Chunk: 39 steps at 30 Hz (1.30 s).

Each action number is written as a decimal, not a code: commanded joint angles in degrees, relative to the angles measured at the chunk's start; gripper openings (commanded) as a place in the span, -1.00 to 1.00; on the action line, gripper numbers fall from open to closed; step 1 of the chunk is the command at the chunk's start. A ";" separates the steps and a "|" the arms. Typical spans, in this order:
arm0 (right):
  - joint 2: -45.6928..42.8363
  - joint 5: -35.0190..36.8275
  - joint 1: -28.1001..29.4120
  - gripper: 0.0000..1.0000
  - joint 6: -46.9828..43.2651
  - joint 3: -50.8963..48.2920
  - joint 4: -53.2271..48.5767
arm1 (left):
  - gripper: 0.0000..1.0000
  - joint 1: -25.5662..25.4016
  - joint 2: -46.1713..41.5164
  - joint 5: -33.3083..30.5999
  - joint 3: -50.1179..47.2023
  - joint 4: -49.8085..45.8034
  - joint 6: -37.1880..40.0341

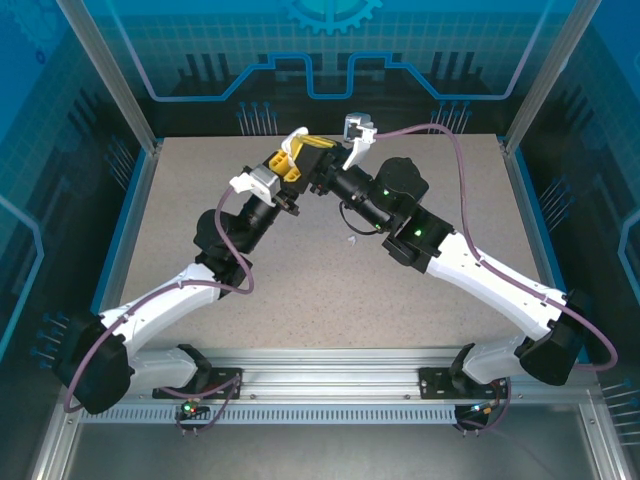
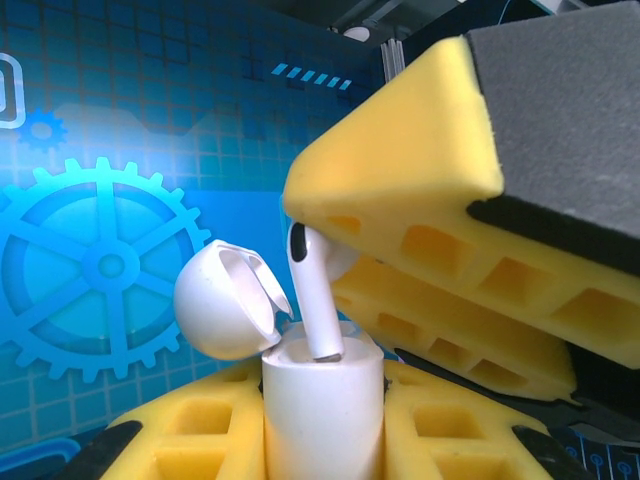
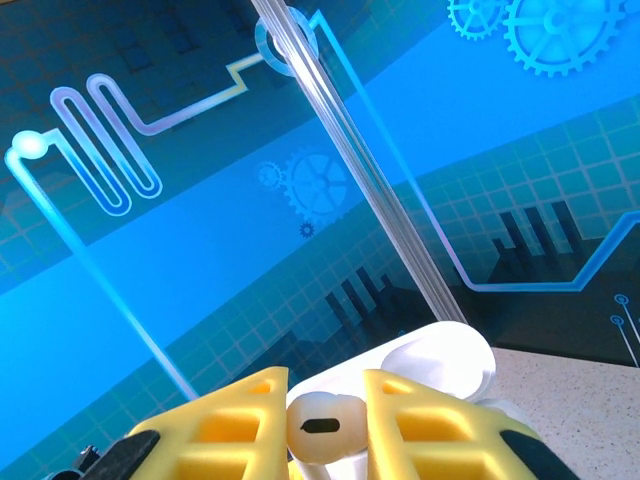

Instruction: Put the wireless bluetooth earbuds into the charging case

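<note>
Surroundings, left wrist view:
- Blue backdrop panel (image 2: 100, 265) printed with a large gear, at far left behind everything.
- Nothing stands between this camera and the case.

Left gripper (image 2: 322, 435):
- Yellow foam-faced fingers (image 2: 190, 430) are clamped on either side of the charging case (image 2: 322, 400).
- The case is held upright and raised above the table (image 1: 200, 250), at its far centre.

Charging case:
- A white, rounded body.
- Its lid (image 2: 225, 300) is swung open to the left, showing a hollow inner shell.

Earbud (image 2: 312, 300):
- Glossy white, stemmed, with a dark patch on the head.
- It stands nearly upright, leaning slightly, with the stem tip down in the case's open top.
- The head is tucked under the right gripper's upper finger, which hides part of it.

Right gripper (image 3: 325, 425):
- It reaches in from the right with its fingers (image 3: 420, 420) pinched on the earbud (image 3: 325, 425).
- In the right wrist view the earbud shows as a pale oval with a dark slot.
- The white lid (image 3: 440, 365) lies just behind the fingers.

Further items:
- A clear frame post (image 3: 350, 150) crosses the backdrop diagonally.
- A small white piece (image 1: 352, 238) lies on the table below the right arm, too small to identify.
- A purple cable (image 1: 460, 160) arcs over the right arm.
</note>
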 commanded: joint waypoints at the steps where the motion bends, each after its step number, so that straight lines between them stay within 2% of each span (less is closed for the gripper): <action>1: 0.19 -0.23 0.84 -0.61 0.57 0.59 1.12 | -1.00 -0.61 -0.08 -0.32 2.24 1.85 0.84; 20: -1.01 0.91 1.02 -0.59 -2.24 -5.41 2.20 | -1.00 -0.70 0.10 -0.55 3.18 1.16 1.40; 29: -1.59 3.20 0.97 -0.41 -2.57 -5.51 1.51 | -1.00 -0.71 -0.01 -0.32 3.21 0.91 1.22; 32: -1.25 3.70 0.93 -0.27 -2.61 -4.77 0.96 | -1.00 -0.80 -0.10 -0.24 3.22 0.89 1.23; 39: -0.98 4.06 0.70 -0.23 -2.50 -3.84 0.68 | -1.00 -0.89 -0.33 -0.06 3.13 0.52 1.21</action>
